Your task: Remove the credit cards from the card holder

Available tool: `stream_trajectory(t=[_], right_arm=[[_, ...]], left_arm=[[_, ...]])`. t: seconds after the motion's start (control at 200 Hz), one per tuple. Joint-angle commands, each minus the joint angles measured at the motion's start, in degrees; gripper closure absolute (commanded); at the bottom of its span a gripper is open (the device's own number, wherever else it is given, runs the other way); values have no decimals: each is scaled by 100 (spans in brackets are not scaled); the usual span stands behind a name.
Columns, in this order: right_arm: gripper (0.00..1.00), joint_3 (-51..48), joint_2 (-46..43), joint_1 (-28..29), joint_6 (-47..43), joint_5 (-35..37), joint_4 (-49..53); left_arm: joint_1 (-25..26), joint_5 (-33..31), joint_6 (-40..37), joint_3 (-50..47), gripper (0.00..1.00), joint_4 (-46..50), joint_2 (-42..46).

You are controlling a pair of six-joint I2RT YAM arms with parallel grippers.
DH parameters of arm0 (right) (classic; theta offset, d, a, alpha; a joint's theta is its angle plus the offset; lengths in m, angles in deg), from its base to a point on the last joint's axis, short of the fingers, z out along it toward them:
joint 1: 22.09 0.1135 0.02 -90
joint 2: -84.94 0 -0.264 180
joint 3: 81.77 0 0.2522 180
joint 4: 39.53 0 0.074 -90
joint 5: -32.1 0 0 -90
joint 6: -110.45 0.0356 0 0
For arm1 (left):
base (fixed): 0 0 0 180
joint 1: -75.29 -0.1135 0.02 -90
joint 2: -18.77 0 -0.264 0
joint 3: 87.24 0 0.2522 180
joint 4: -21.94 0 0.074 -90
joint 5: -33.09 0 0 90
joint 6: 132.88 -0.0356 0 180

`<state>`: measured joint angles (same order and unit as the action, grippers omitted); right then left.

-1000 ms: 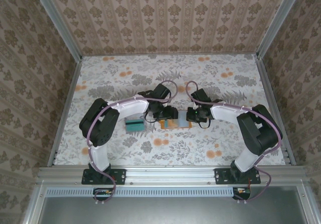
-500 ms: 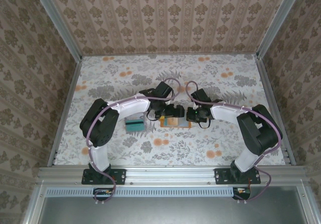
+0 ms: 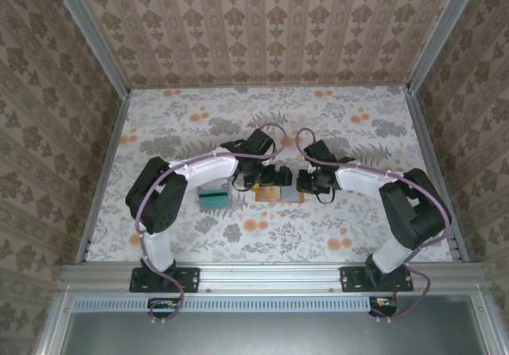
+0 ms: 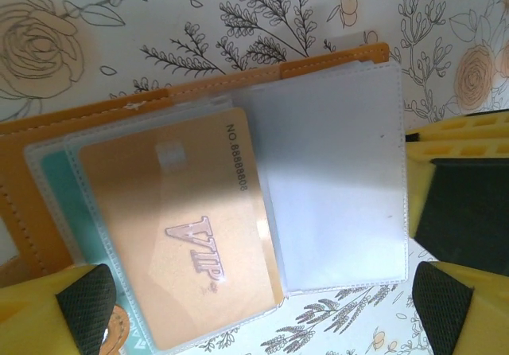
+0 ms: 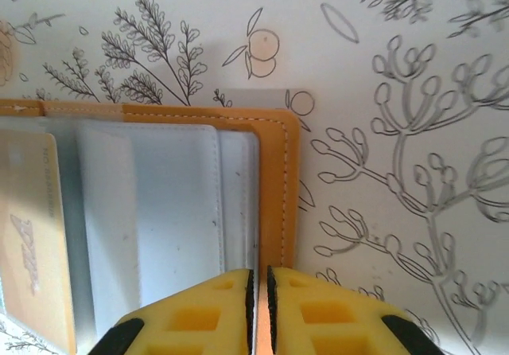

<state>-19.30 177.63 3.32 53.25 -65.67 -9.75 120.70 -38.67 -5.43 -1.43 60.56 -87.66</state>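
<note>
The orange card holder (image 3: 280,194) lies open on the flowered table, its clear sleeves fanned out (image 4: 334,188). A beige VIP credit card (image 4: 183,236) sits in one sleeve, with a teal card (image 4: 60,188) under it. My left gripper (image 3: 274,177) hovers over the holder, open wide (image 4: 262,311), its pads either side of the sleeves and nothing between them. My right gripper (image 3: 308,182) is nearly shut just over the holder's orange right edge (image 5: 282,180), which shows between the yellow fingers (image 5: 259,307). The beige card (image 5: 28,236) shows at the left of the right wrist view.
A small stack of teal and dark cards (image 3: 213,197) lies on the table left of the holder, by the left arm's elbow. Patterned walls and metal rails (image 3: 103,172) close in the table on three sides.
The left gripper has opened wide and risen slightly over the holder. The right gripper stays over the holder's edge.
</note>
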Motion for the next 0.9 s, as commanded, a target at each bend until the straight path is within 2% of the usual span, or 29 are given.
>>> stream_trajectory(t=[0.0,0.095,0.205,0.35,0.4,0.47,0.555,0.895], right_arm=[[81,170,-377,-27,-89,207,272],[80,264,-444,-12,-92,-190,109],[80,386,-403,113,0,-534,-83],[80,542,-114,263,231,-1007,-383],[80,557,33,271,382,-1198,-531],[81,544,197,278,552,-1364,-700],[83,555,356,280,671,-1441,-747],[85,604,759,280,878,-1721,-901]], left_arm=[[-154,-156,-35,-215,2,124,342],[-284,-161,-18,-351,10,129,360],[-362,-98,-10,-458,26,31,344],[-373,2,-6,-427,56,-82,153],[-366,26,-1,-408,63,-103,102],[-366,0,7,-420,65,-135,71],[-379,-7,8,-403,73,-141,4],[-401,-84,43,-424,75,10,-227]])
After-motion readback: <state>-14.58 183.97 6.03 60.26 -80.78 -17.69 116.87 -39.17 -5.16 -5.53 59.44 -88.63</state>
